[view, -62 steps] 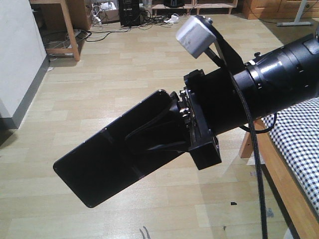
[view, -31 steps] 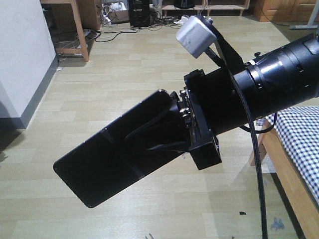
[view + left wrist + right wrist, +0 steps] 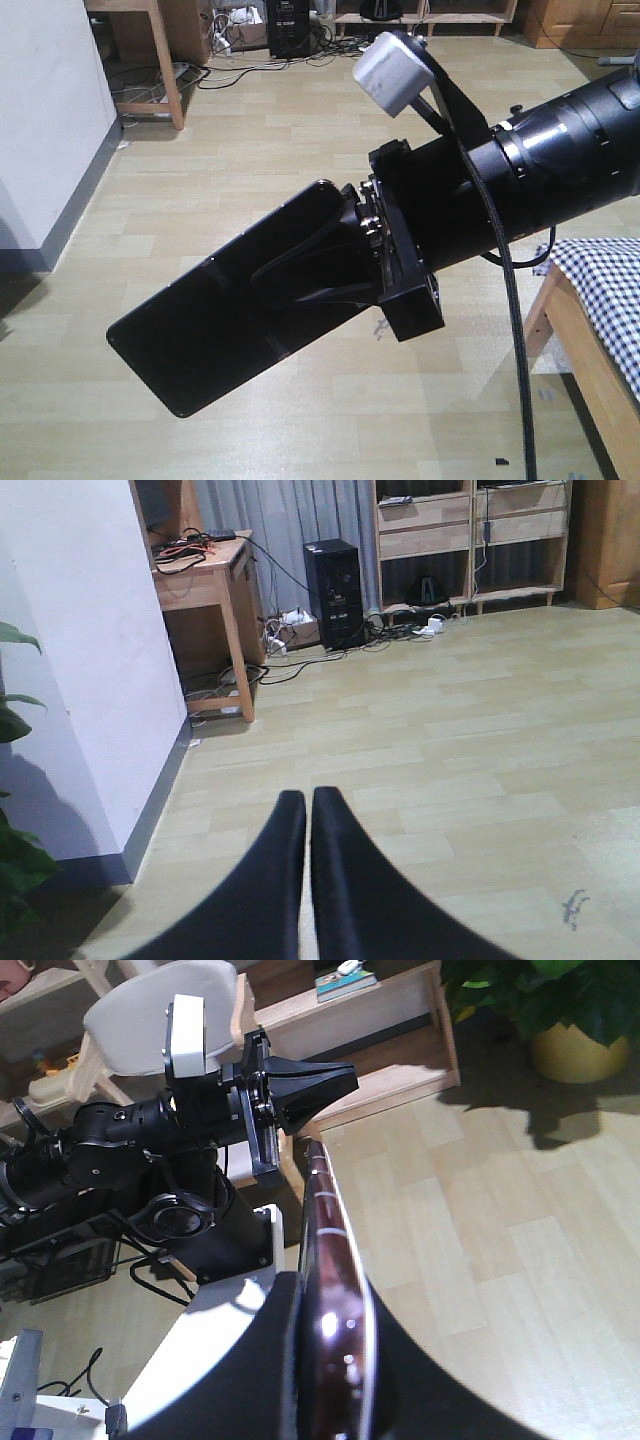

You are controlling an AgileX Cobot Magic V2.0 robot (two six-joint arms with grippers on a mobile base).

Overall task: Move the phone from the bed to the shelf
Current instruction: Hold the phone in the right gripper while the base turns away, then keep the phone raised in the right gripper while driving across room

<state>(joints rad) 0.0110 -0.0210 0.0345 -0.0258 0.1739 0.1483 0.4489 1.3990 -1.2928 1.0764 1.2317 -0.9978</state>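
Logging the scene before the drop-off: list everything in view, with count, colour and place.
phone: one, glossy black, clamped in the right gripper
bed: one, black-and-white check, right edge of front view
shelf: one, pale wood, top of right wrist view
desk: one, brown wood, upper left of left wrist view
computer tower: one, black, right of the desk
potted plant: one, green in yellow pot, top right of right wrist view
right gripper: black, shut on the phone
left gripper: black, shut, empty
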